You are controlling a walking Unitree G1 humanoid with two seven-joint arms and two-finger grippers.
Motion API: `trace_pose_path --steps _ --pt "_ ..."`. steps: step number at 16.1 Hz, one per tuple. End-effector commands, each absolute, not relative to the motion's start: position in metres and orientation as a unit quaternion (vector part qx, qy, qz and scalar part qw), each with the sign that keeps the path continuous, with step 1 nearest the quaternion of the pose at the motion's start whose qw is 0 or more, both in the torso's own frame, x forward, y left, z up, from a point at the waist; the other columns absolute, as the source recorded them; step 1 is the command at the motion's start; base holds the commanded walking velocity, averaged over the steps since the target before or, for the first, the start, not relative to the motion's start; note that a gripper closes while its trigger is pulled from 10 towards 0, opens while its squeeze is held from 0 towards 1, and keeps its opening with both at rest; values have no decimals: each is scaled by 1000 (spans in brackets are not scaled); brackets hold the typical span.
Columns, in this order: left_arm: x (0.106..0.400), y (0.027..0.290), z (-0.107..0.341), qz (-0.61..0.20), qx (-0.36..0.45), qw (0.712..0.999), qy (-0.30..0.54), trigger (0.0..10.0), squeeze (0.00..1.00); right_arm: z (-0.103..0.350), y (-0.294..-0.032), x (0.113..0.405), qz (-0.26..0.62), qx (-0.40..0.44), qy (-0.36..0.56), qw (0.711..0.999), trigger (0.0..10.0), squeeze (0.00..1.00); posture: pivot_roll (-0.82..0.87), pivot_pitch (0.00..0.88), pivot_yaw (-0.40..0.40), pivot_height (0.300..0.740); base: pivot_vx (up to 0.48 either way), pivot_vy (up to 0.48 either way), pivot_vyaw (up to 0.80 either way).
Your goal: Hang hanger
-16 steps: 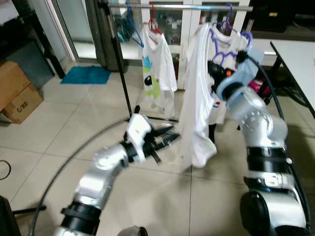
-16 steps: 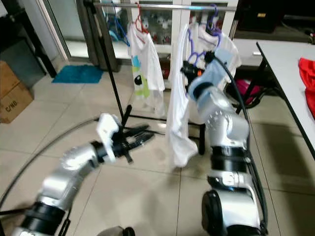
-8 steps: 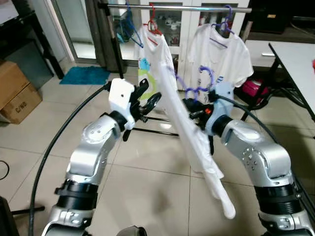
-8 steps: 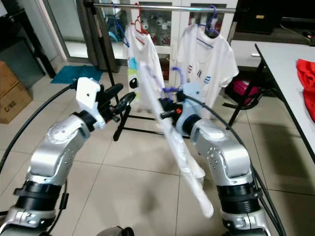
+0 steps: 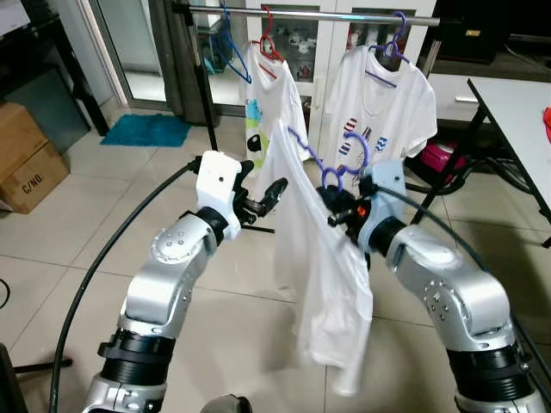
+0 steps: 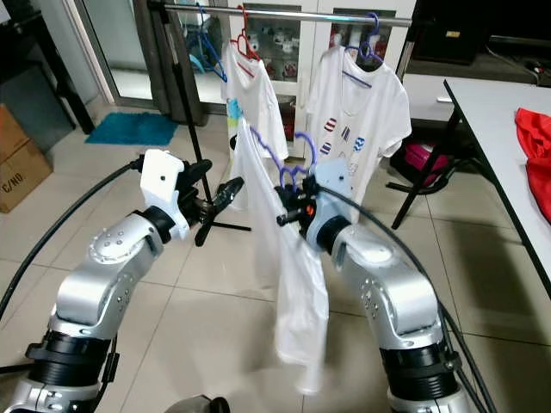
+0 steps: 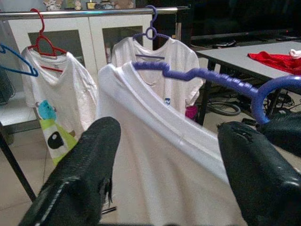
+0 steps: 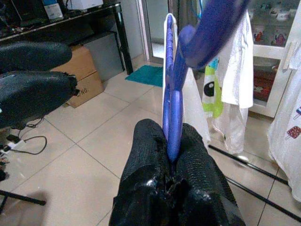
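One purple hanger (image 5: 331, 168) with white shirt (image 5: 318, 284) held mid-air, well short of rail (image 5: 310, 13). Right hand (image 8: 171, 155) pinches hanger near hook. Left hand (image 5: 263, 194) spread, just beside shirt shoulder, not touching. Step: carrying away from rail. Next: raise hook over rail, likely in gap between two hung shirts, then release.
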State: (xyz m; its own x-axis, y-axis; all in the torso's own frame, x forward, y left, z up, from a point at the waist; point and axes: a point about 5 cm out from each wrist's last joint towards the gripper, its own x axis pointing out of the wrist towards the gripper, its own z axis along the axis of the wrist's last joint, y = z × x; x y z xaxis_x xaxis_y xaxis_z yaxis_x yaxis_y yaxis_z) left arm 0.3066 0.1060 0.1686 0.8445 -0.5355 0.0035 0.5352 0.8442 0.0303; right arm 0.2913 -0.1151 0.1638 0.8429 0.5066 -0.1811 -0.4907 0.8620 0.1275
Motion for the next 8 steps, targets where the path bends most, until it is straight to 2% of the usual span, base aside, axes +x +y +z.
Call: trace_pose_path --steps 1,7,8 --pt "305 105 173 -276 20 961 -12 10000 1000 175 -113 290 267 42 80 959 10000 0 -165 0 35 740 0 0 0" --pt "313 103 182 -256 41 965 -25 10000 1000 179 -107 285 299 39 61 952 10000 0 -170 0 39 740 0 0 0" --pt "316 103 183 -250 37 967 -26 10000 671 179 -107 284 303 38 58 950 10000 0 -172 0 42 740 0 0 0"
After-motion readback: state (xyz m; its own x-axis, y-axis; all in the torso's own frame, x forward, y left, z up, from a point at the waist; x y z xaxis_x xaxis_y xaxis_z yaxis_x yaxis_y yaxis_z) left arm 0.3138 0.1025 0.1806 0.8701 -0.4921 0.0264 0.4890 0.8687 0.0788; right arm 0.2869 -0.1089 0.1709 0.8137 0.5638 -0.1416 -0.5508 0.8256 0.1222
